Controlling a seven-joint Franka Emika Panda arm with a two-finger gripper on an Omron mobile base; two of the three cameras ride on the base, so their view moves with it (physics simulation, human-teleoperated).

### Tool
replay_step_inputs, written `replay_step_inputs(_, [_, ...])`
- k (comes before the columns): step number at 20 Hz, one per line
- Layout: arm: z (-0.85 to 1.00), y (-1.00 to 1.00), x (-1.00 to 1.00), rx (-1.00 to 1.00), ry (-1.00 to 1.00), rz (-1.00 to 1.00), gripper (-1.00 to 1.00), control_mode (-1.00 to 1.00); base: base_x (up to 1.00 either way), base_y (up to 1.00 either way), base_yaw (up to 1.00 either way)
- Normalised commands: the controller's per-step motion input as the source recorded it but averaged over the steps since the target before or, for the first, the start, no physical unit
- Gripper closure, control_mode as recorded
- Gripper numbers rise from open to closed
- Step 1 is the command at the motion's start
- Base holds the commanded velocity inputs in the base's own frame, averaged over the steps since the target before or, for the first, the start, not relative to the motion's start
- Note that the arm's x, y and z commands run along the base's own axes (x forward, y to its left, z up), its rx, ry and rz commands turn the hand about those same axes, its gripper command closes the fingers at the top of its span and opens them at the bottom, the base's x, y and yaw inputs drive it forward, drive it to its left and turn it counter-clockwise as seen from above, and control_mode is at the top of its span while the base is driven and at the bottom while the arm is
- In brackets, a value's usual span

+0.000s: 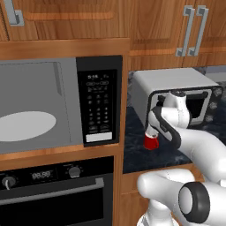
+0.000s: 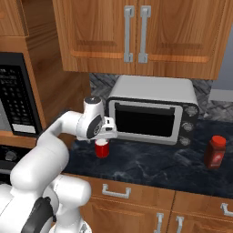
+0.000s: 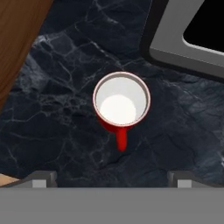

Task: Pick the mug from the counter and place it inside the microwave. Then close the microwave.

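The large built-in microwave (image 1: 44, 106) with grey interior and white round turntable stands open. To its right runs the dark speckled stone counter (image 2: 150, 164), bearing the silver toaster oven (image 2: 152, 113). Just before that oven stands the small red cylindrical mug (image 3: 121, 101), upright, under the two-finger gripper (image 3: 111, 177), jaws spread wide, holding nothing.

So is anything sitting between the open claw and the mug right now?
Nothing visible. The claw hangs open directly above the mug, which stands alone on the counter beside the toaster oven.
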Motion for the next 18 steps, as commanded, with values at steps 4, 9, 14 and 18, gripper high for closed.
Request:
replay_step_inputs(4, [-0.12,-0.03,0.00,-0.01,0.00,0.00,-1.00,-1.00,0.00,0.00,0.00])
replay_step_inputs(9, [-0.12,-0.04,0.02,-0.03,0.01,0.00,-1.00,-1.00,0.00,0.00,0.00])
replay_step_inputs(14, [-0.13,-0.03,0.09,-0.02,0.01,0.00,-1.00,-1.00,0.00,0.00,0.00])
replay_step_inputs(18, [-0.25,0.00,0.24,0.00,0.01,0.00,-1.00,-1.00,0.00,0.00,0.00])
